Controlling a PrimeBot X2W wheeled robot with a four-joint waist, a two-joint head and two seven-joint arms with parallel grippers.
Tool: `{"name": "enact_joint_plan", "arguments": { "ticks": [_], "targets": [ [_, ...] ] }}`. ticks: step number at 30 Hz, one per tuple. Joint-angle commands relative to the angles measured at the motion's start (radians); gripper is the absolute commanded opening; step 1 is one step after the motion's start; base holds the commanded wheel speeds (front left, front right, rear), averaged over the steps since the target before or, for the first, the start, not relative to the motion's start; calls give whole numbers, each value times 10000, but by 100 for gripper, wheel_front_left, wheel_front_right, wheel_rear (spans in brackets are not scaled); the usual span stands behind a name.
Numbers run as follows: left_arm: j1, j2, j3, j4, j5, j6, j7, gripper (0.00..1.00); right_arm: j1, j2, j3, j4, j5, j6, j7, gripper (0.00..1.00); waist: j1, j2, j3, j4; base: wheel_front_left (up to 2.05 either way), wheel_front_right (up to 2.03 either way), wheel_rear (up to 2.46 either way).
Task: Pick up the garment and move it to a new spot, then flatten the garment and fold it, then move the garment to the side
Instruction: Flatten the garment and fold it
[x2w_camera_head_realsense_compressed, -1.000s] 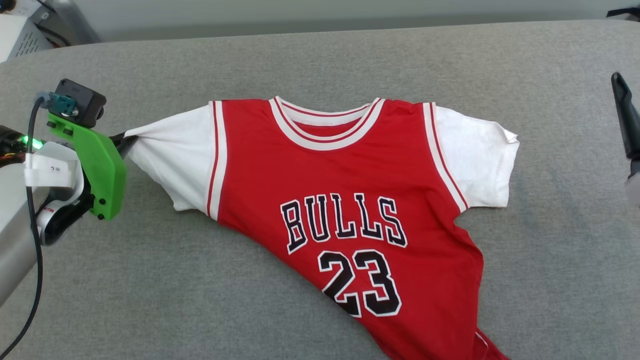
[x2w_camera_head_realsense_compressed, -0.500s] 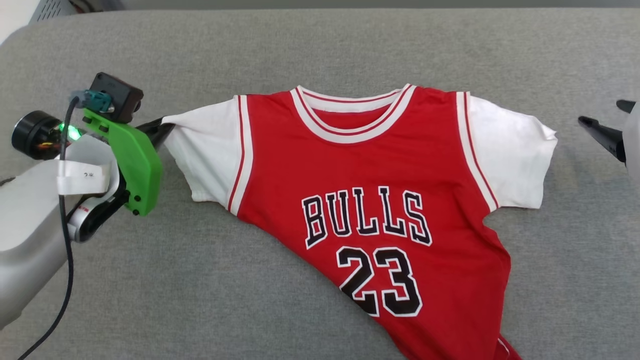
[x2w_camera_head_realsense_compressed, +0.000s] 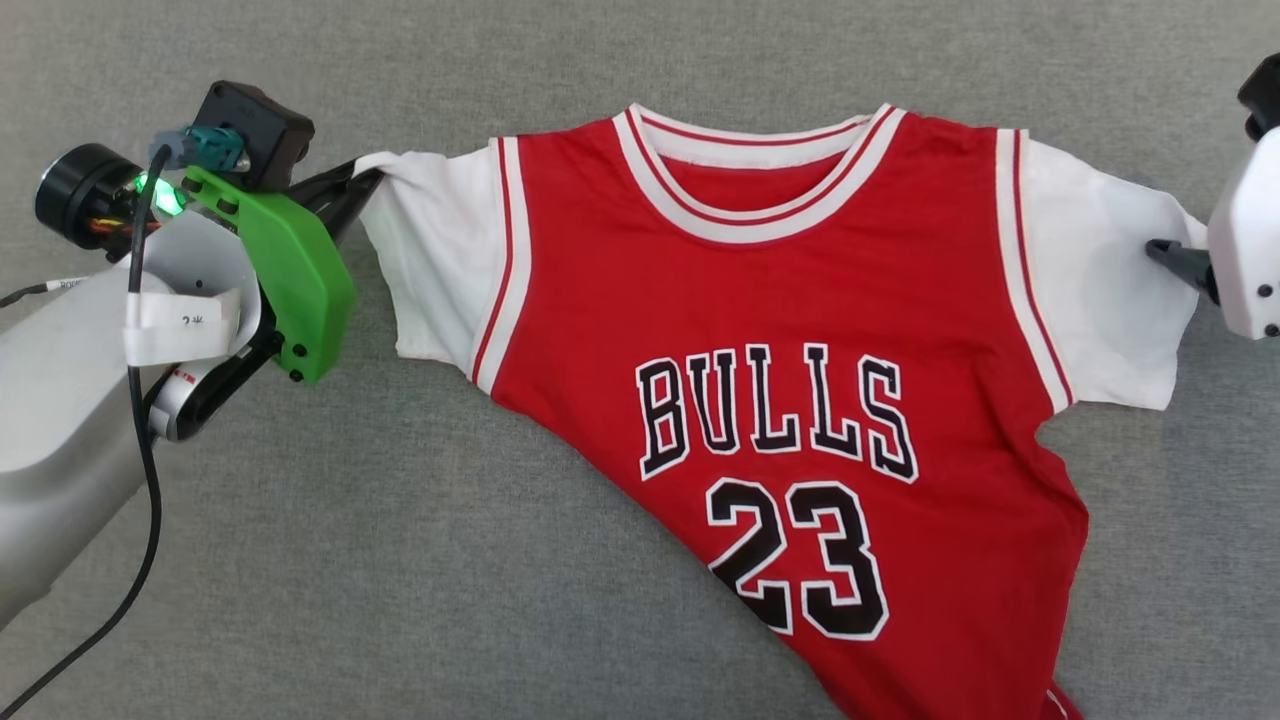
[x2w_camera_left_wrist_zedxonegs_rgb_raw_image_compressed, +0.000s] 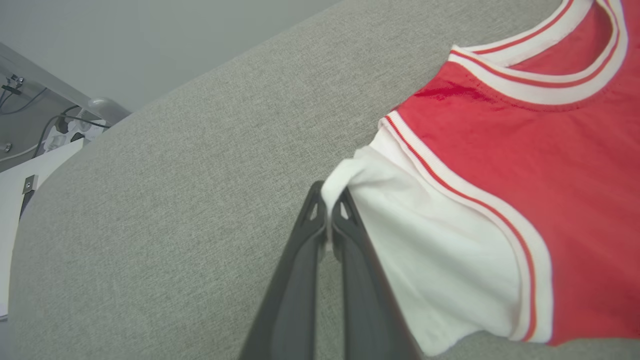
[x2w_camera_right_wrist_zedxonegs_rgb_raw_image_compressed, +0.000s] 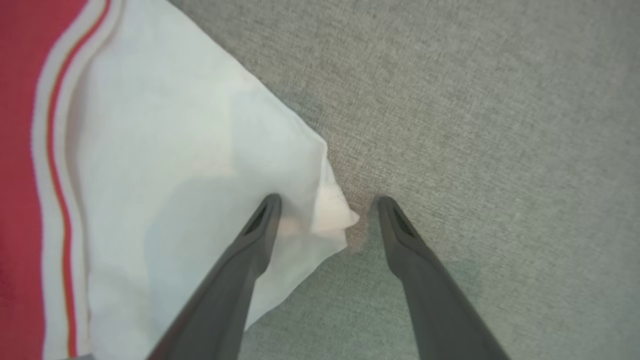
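Right claw (x2w_camera_right_wrist_zedxonegs_rgb_raw_image_compressed: 328, 199) arrived at garment (x2w_camera_head_realsense_compressed: 780, 300), wide apart | left claw (x2w_camera_left_wrist_zedxonegs_rgb_raw_image_compressed: 329, 196) pinching garment

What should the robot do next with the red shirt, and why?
Probably close the right gripper on the white sleeve corner. Its open fingers sit on either side of that corner, while the left gripper is shut on the garment's other sleeve. Then both could pull it flat.
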Motion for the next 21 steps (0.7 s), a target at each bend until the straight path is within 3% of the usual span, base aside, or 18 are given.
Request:
{"name": "enact_joint_plan", "arguments": {
  "ticks": [1, 6, 7, 8, 21],
  "targets": [
    [-247, -75, 35, -69, 231, 150, -95, 0, 60, 169, 682, 407, 106, -9, -15, 100, -1, -1, 343, 149, 0, 0, 0],
    [-252, -57, 30, -44, 236, 153, -134, 0, 249, 244, 1384, 637, 610, -9, -206, 100, -1, -1, 361, 80, 0, 0, 0],
    [-240, -44, 30, -29, 219, 143, -138, 0, 220, 247, 1471, 632, 658, -9, -324, 35, -1, -1, 343, 53, 0, 0, 0],
    [-223, -26, 30, -3, 198, 132, -142, 0, 172, 243, 1562, 637, 750, -9, -462, 0, -1, -1, 309, 15, 0, 0, 0],
    [-226, 220, 153, 165, 483, 191, -907, 0, -996, -112, 1717, 277, 1084, -9, -4226, 0, -1, -1, -1083, -406, 0, 0, 0]
  ]
}}
